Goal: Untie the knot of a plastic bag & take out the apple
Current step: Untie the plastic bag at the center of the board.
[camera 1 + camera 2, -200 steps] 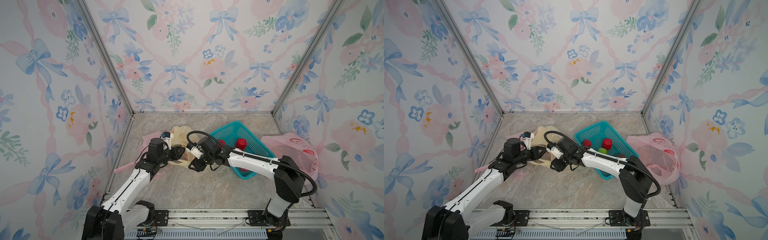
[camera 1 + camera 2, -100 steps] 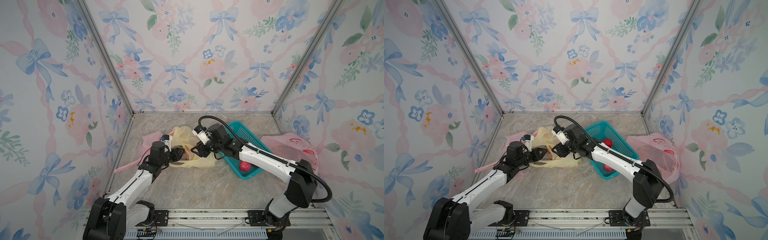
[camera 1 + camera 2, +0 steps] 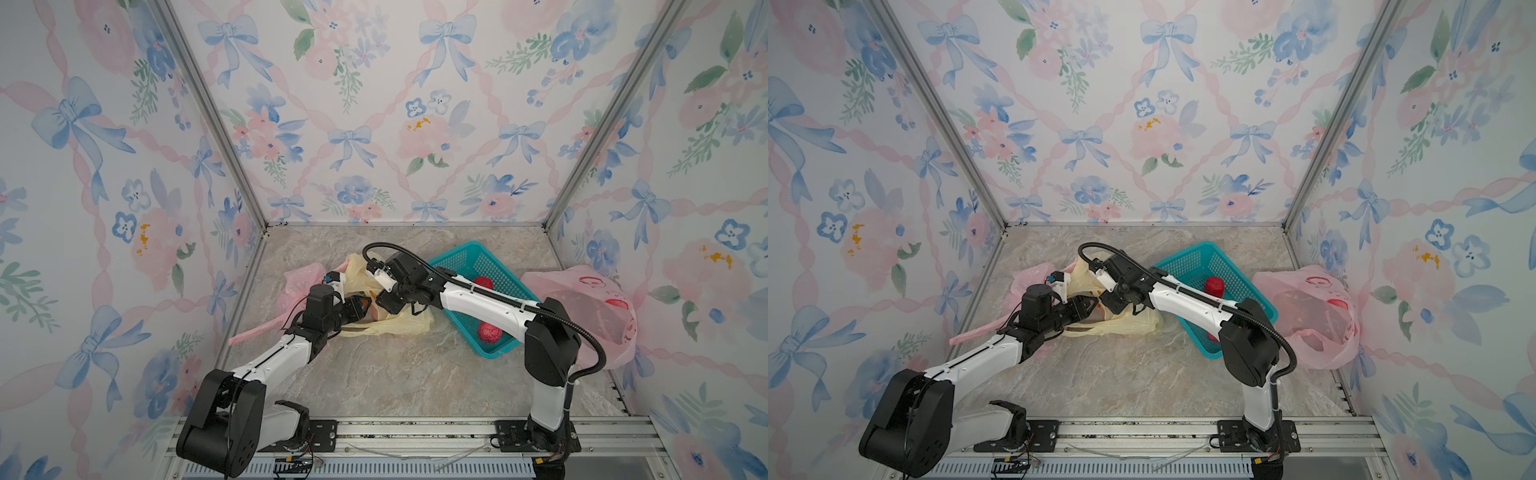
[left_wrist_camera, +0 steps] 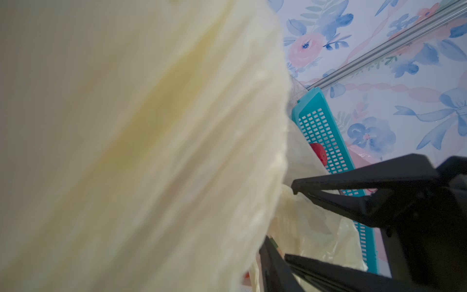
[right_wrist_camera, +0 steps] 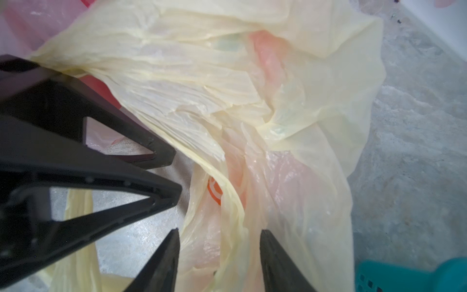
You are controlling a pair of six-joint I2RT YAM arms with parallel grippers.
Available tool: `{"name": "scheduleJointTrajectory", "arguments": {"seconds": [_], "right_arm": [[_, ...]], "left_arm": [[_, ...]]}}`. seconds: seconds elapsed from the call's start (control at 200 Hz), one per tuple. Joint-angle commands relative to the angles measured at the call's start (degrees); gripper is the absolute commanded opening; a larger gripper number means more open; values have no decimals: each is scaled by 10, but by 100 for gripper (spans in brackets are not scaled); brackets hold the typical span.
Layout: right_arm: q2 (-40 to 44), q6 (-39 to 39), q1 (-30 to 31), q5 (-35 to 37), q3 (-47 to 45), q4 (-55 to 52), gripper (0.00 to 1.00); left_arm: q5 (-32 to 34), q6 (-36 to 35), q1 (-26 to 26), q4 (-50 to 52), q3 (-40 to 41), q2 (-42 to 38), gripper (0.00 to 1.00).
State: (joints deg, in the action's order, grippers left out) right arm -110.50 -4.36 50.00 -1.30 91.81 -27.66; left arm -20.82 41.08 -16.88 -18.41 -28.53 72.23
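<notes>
As the right claw (image 5: 219,231) straddles the yellow bag (image 5: 202,75), the left claw (image 5: 175,173) gapes.

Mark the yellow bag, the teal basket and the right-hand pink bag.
yellow bag (image 3: 399,325): a top view, its flat near part.
teal basket (image 3: 478,261): a top view, its far mesh.
right-hand pink bag (image 3: 582,301): a top view, its bulging side.
</notes>
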Motion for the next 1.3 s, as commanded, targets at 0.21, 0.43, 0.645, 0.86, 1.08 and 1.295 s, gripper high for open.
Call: {"name": "scheduleJointTrajectory", "arguments": {"seconds": [0.21, 0.43, 0.645, 0.86, 1.08, 1.295], "right_arm": [[-56, -20, 5, 78, 63, -39, 42], [-79, -15, 3, 89, 79, -39, 13], [-46, 0, 1, 73, 70, -16, 0], [59, 58, -29, -5, 24, 28, 0], [123, 192, -107, -160, -19, 84, 0], [141, 256, -157, -204, -71, 120, 0]], "left_arm": [[-25, 3, -8, -96, -9, 62, 42], [-50, 5, -15, -151, -9, 102, 37], [-55, -5, -15, -151, -20, 120, 0], [4, -78, -15, 48, -72, 51, 0], [81, -145, -3, 273, -124, -50, 0], [77, -161, 49, 369, -121, -137, 0]]}}
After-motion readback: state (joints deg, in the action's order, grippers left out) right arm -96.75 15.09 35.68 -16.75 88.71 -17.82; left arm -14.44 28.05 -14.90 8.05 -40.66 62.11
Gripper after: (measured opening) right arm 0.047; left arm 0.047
